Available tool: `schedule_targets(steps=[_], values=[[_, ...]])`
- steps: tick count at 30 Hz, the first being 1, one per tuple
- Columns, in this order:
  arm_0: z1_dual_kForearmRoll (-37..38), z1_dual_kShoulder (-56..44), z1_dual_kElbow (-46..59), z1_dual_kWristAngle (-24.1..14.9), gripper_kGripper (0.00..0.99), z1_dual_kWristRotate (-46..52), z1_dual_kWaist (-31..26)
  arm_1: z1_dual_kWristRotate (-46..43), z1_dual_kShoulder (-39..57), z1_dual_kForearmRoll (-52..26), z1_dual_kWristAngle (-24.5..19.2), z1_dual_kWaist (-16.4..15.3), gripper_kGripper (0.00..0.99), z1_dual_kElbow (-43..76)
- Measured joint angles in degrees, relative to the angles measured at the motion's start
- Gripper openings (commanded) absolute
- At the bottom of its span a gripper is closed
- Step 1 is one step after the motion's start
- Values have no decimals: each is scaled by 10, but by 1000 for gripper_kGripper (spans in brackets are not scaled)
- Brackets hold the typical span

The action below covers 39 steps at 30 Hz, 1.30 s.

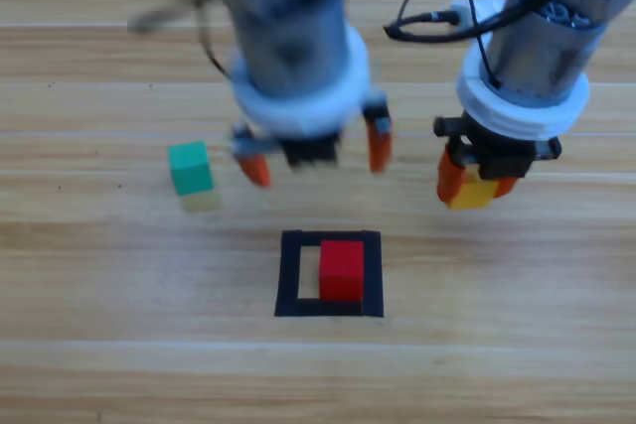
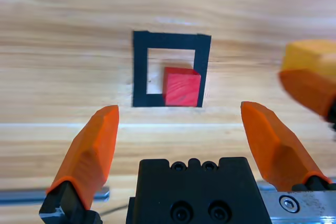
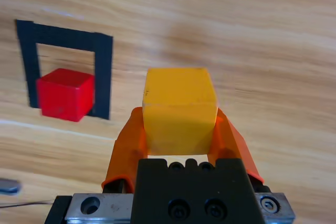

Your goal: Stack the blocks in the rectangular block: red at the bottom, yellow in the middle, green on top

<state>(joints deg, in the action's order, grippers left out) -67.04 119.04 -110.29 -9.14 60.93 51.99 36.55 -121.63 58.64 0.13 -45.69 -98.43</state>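
Note:
The red cube [image 1: 342, 269] sits inside the black tape rectangular block [image 1: 294, 275], toward its right side; the wrist views show the red cube [image 2: 181, 86] [image 3: 65, 94] and the tape outline [image 2: 139, 69] [image 3: 103, 72] too. My right gripper [image 1: 475, 186] is shut on the yellow cube [image 1: 473, 191] [image 3: 179, 108], held above the table to the right of and behind the outline. My left gripper [image 1: 313, 154] [image 2: 178, 129] hangs open and empty behind the outline. The green cube [image 1: 190, 167] rests on the table at the left.
Bare wooden tabletop [image 1: 497, 345] surrounds the outline. The right gripper with the yellow cube [image 2: 310, 61] shows at the right edge of the left wrist view.

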Motion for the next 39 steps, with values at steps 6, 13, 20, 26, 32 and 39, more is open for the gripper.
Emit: schedule_targets(steps=[6, 13, 20, 26, 32, 39], values=[[-13, -125, 79, -1, 990, -60, -74, 93, 0, 87, 14, -44, 0, -99], [-9, -136, 145, 45, 990, -197, -211, 189, -32, 208, 18, -103, 0, -296], [22, -129, 163, 79, 990, -245, -302, 241, -143, 229, 19, -125, 0, -366], [50, -84, 164, 92, 990, -242, -316, 245, -188, 256, 19, -127, 0, -410], [69, -44, 164, 99, 990, -228, -316, 245, -201, 262, 18, -127, 0, -414], [90, -41, 178, 99, 990, -216, -315, 245, -202, 263, 17, -127, 0, -421]])
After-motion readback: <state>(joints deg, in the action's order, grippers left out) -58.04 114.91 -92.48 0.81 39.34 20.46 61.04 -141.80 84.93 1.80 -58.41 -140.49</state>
